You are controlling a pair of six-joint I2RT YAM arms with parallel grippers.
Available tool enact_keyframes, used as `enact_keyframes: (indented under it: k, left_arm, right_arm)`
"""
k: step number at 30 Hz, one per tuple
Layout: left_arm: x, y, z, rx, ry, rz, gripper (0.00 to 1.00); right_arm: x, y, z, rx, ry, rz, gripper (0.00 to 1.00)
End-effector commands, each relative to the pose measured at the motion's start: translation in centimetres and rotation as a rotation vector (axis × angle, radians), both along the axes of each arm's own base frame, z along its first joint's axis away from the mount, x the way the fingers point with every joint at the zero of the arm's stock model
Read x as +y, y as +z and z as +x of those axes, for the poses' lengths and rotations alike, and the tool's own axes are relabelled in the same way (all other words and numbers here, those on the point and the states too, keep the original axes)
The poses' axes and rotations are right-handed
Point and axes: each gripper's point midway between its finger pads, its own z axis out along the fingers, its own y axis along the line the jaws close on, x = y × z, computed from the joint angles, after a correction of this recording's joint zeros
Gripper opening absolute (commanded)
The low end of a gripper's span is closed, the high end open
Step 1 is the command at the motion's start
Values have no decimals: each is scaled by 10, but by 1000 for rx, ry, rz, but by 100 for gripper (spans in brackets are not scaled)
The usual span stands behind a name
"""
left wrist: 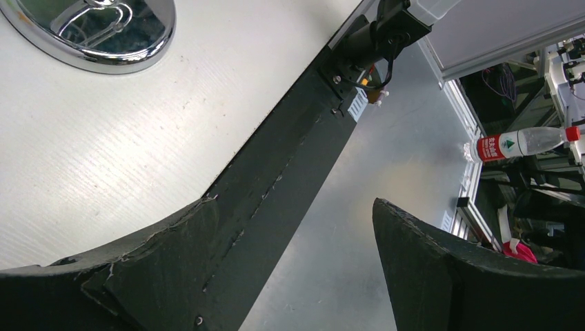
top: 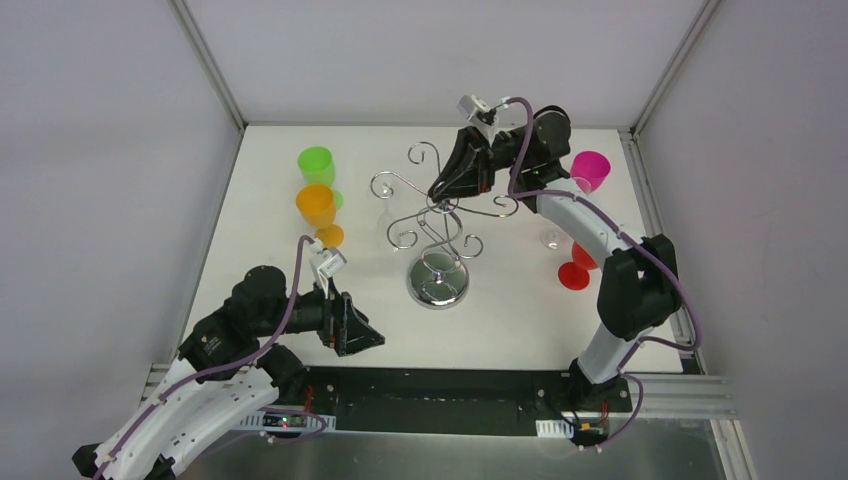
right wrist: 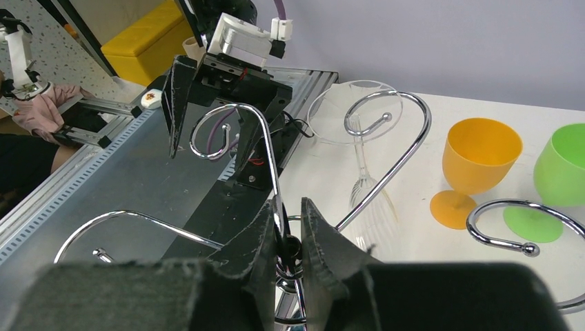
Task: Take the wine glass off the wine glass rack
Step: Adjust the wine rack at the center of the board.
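Note:
The chrome wine glass rack (top: 438, 280) stands mid-table, its mirrored base also showing in the left wrist view (left wrist: 90, 34). A clear wine glass (right wrist: 359, 186) hangs bowl-down from one scroll-ended arm, its foot resting on the curl; from above it is faint (top: 384, 215). My right gripper (top: 440, 190) reaches in from the back and is shut on the rack's upper wire at the centre (right wrist: 290, 207), beside the glass and not touching it. My left gripper (top: 370, 340) hovers open over the table's front edge (left wrist: 293, 201), holding nothing.
An orange cup (top: 316, 205) and a green cup (top: 316, 163) stand left of the rack. A pink cup (top: 590, 170), a second clear glass (top: 553, 235) and a red cup's foot (top: 575, 272) are on the right, under the right arm.

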Motion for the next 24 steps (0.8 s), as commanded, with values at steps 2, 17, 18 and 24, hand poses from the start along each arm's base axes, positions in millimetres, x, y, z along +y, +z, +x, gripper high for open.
enact_keyframes:
  k: [2,17,18,24]
  left_arm:
    - [-2,2,3,-34,-7,-1,85]
    - [-2,2,3,-32,-11,0,85]
    - [-2,2,3,-33,-11,0,85]
    - [-2,2,3,-32,-13,-1,85]
  right_arm:
    - [-19,36,-29,-211,37,62,3]
    - [-22,30,-27,-181,17,57,23]
    - [-22,30,-27,-180,16,56,25]
    - [-21,30,-26,-171,11,56,35]
